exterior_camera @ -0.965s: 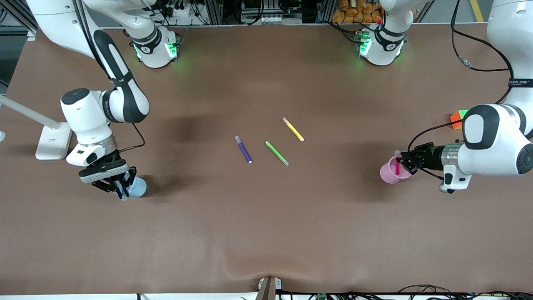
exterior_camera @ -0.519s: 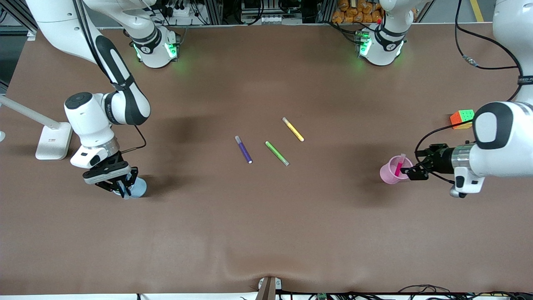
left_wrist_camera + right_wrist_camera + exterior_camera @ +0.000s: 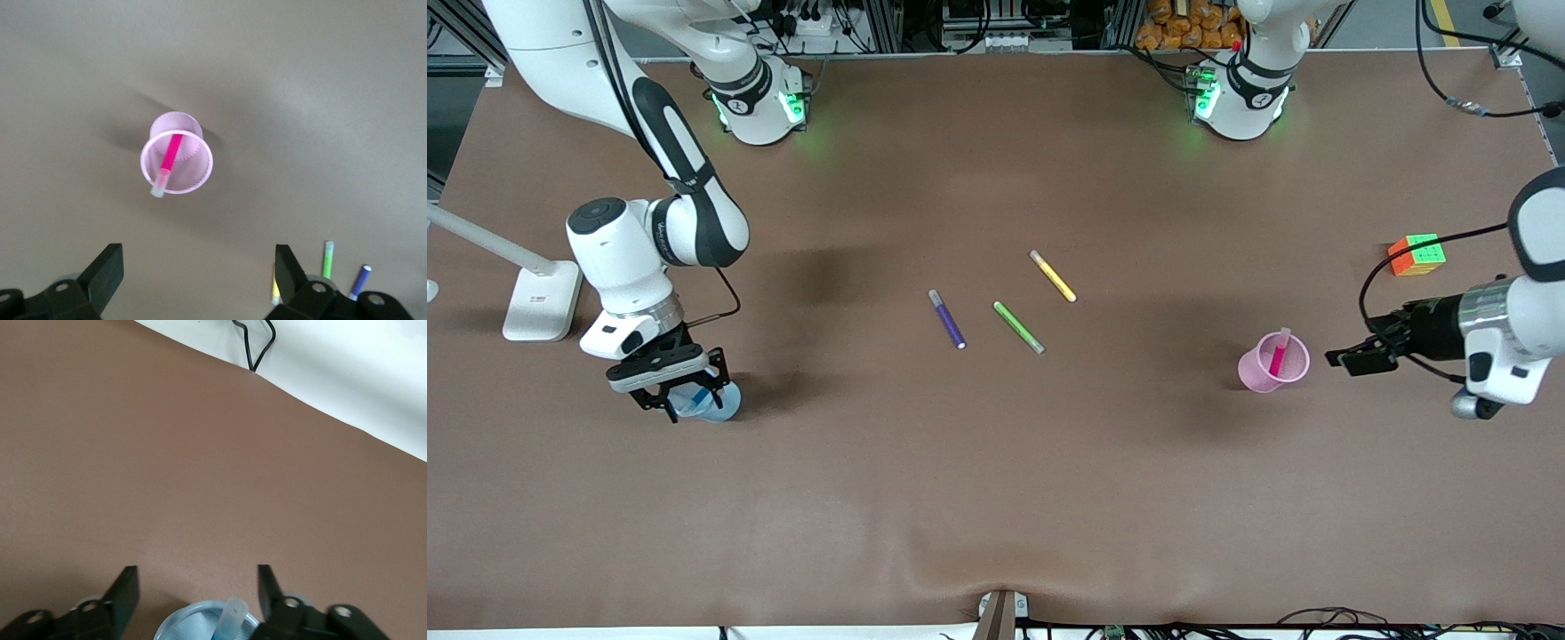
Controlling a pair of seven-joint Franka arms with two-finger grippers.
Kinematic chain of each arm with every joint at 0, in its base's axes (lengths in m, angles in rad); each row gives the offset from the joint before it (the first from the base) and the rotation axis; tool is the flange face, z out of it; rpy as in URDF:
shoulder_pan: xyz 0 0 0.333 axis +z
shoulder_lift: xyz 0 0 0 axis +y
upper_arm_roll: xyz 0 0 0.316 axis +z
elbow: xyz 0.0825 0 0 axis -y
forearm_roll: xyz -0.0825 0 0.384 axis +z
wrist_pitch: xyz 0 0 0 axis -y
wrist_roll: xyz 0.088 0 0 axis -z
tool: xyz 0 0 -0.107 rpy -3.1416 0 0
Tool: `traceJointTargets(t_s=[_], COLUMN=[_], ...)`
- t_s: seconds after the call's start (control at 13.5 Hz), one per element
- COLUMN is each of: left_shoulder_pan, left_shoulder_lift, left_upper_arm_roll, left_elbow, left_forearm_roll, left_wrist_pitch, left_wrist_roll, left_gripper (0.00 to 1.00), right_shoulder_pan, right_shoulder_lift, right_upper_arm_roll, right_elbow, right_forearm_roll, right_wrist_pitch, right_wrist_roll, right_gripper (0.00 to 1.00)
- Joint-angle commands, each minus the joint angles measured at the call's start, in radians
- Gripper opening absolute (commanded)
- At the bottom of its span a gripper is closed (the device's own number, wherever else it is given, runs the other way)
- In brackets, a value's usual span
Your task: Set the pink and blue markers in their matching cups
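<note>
Even overhead light, soft shadows on the table (image 3: 996, 498); wrist views slightly soft.

No wording can be read with any certainty. The right arm (image 3: 667, 233) carries a short line of grey lettering along its wrist link, too small to make out, and each arm's base (image 3: 758, 107) bears a small round dark emblem whose mark cannot be told. A white stand (image 3: 541, 300) at the right arm's end of the bench shows a tiny grey mark, also illegible.
</note>
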Motion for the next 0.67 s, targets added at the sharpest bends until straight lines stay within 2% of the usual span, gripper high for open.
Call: traceJointTargets(t_s=[0.0, 0.15, 0.45, 0.59], left_shoulder_pan=[0.040, 0.045, 0.042, 0.044], left_shoulder_lift=[-0.036, -0.053, -0.076, -0.077], left_upper_arm_roll=[-0.006, -0.002, -0.017, -0.017], left_elbow=[0.000, 0.001, 0.030, 0.064], left_forearm_roll=[0.034, 0.040, 0.178, 0.179], left_wrist_pitch=[-0.023, -0.023, -0.046, -0.084], left_wrist_roll=[0.077, 0.083, 0.105, 0.138], left_gripper=[1.00, 1.00, 1.00, 1.00], right_shoulder_pan=[-0.015, -0.015, -0.015, -0.015], right_shoulder_lift=[-0.022, -0.039, -0.088, -0.105], right_upper_arm_roll=[0.012, 0.011, 0.009, 0.008], right_elbow=[-0.009, -0.003, 0.050, 0.083], right_forearm_roll=[0.011, 0.011, 0.011, 0.011], right_wrist_pitch=[0.005, -0.054, -0.263, -0.355], right_wrist_roll=[0.005, 0.022, 0.075, 0.098], right_gripper=[1.00, 1.00, 1.00, 1.00])
